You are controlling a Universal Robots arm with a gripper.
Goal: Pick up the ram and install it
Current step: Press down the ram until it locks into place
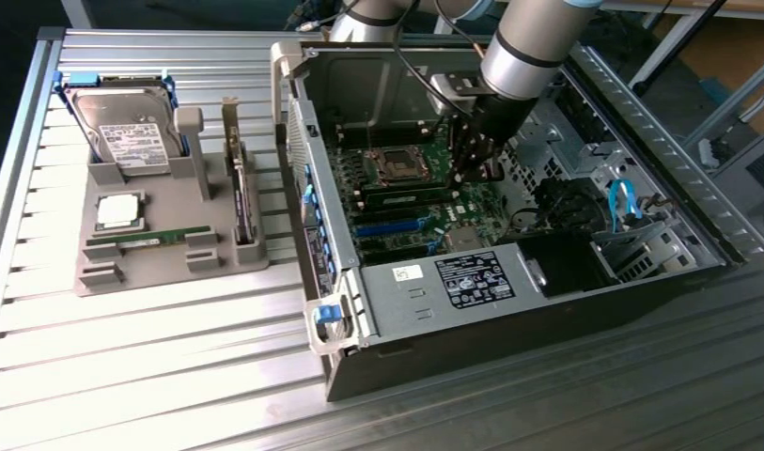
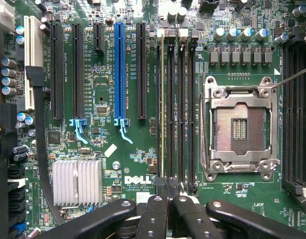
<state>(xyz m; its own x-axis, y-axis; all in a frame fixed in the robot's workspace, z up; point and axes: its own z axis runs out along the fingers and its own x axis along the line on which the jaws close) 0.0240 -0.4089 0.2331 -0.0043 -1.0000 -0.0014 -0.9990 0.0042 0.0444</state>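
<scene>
While the gripper [image 2: 168, 199] sits low over the motherboard [image 2: 105, 79] with its claw pinched fully together and nothing clasped between the fingers, I read this as the seating step: the ram [image 2: 160, 109] stands edge-on in the memory slot nearest the long expansion slots, beside the open processor socket [image 2: 240, 129], and the closed fingertips hover over one end of it. In the exterior view the gripper [image 1: 475, 174] is down inside the computer case [image 1: 395, 282], and a second green stick [image 1: 149, 241] lies in the grey tray [image 1: 168, 282] outside it (so I take the one in the slot for the task's own). My judgement is that finishing this calls for straight, even pressure along the stick's top edge until both end latches catch. I cannot tell whether the fingertips are touching the stick or just above it; the near latch is hidden behind the fingers, and how deep the stick sits does not show from overhead
</scene>
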